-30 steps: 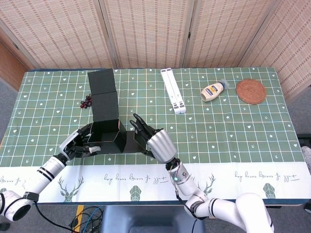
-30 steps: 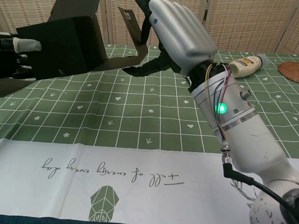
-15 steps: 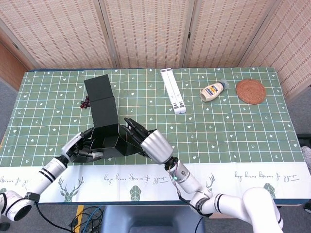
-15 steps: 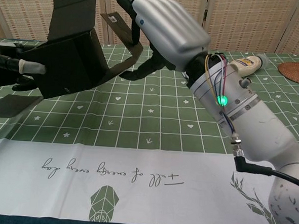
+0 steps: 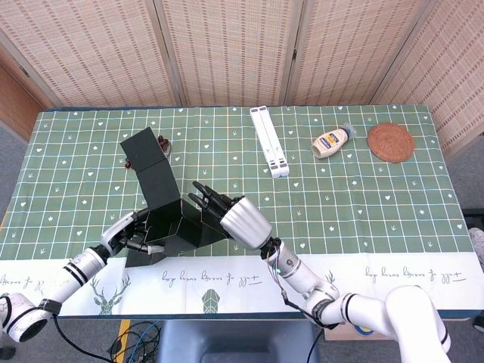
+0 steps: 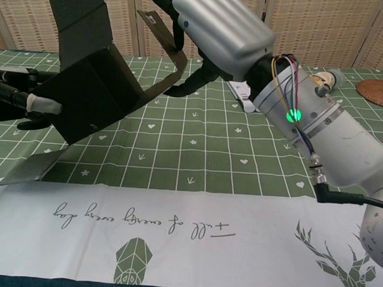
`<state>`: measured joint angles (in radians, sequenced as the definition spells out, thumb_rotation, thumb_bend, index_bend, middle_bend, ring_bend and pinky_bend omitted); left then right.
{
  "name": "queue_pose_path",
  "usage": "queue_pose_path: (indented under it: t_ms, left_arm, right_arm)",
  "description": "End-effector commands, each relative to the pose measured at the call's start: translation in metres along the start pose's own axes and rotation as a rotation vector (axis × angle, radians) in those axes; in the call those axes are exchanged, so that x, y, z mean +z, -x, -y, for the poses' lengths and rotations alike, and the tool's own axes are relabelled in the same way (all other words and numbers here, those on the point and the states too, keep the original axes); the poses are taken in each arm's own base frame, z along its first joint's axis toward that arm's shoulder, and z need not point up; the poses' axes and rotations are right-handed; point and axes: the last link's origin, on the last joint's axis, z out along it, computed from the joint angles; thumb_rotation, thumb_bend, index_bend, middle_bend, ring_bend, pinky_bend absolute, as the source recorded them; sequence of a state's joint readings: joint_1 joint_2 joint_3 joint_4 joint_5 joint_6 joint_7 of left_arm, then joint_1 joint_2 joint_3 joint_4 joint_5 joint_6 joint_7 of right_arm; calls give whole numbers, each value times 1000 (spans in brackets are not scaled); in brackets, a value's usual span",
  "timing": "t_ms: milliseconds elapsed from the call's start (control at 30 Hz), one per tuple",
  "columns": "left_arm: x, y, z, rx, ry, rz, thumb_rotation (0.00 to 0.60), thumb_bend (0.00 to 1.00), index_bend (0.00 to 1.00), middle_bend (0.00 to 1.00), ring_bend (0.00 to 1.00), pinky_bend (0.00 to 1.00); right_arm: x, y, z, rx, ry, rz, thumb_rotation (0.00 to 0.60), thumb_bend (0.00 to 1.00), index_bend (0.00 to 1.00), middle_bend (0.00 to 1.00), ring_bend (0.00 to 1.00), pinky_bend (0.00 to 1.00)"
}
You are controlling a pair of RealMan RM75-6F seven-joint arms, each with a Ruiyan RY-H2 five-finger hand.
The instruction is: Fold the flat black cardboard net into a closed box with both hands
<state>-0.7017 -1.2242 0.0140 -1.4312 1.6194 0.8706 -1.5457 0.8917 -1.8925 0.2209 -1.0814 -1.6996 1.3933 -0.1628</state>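
Note:
The black cardboard net (image 5: 168, 215) is partly folded into an open box body, tilted and lifted off the table near the front edge. Its long lid panel (image 5: 144, 151) sticks out toward the far left. In the chest view the box body (image 6: 94, 92) hangs in the air with a loose flap (image 6: 30, 169) drooping to the cloth. My left hand (image 5: 127, 234) grips the box's left side, its fingers (image 6: 41, 103) against the wall. My right hand (image 5: 240, 219) holds the right side flap (image 6: 165, 41) between thumb and fingers.
A bunch of dark grapes (image 5: 162, 141) lies by the lid panel's tip. A white folding stand (image 5: 270, 141), a mayonnaise bottle (image 5: 331, 141) and a woven coaster (image 5: 390, 141) sit toward the far right. The tablecloth's white border (image 6: 173, 227) runs along the front edge.
Both hands have turned the box counter-clockwise. The lid panel has swung left, uncovering the grapes on its right side.

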Motion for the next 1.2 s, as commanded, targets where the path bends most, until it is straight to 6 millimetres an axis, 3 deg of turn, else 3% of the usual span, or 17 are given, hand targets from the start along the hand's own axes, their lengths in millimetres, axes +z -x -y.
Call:
queue_pose_path:
  t_ms: [33,267,667,800,1200]
  left_arm:
    - [1,0,1,25,-7,6,600,82,233,238,586,812]
    - [5,2,1,70,-18,6,600,82,235,238,586,812]
    - [18,17,9,125,-28,16,600,81,241,238,586,812]
    - [22,22,15,186,-31,9,600,81,242,238,585,812]
    - [36,43,28,298,-45,22,600,81,244,238,582,812]
  right_arm:
    - [2,-1,-2,4,2,-4,600,112,0,0,526,956]
    - [4,-3,-4,10,1,0,600,112,0,3,526,956]
    - [-1,16,10,-6,-41,81,600,113,0,32,529,956]
    - [-2,18,12,-16,-56,87,600,154,0,56,537,956]
    - [-22,42,22,-92,-138,186,600,205,0,104,562,956]
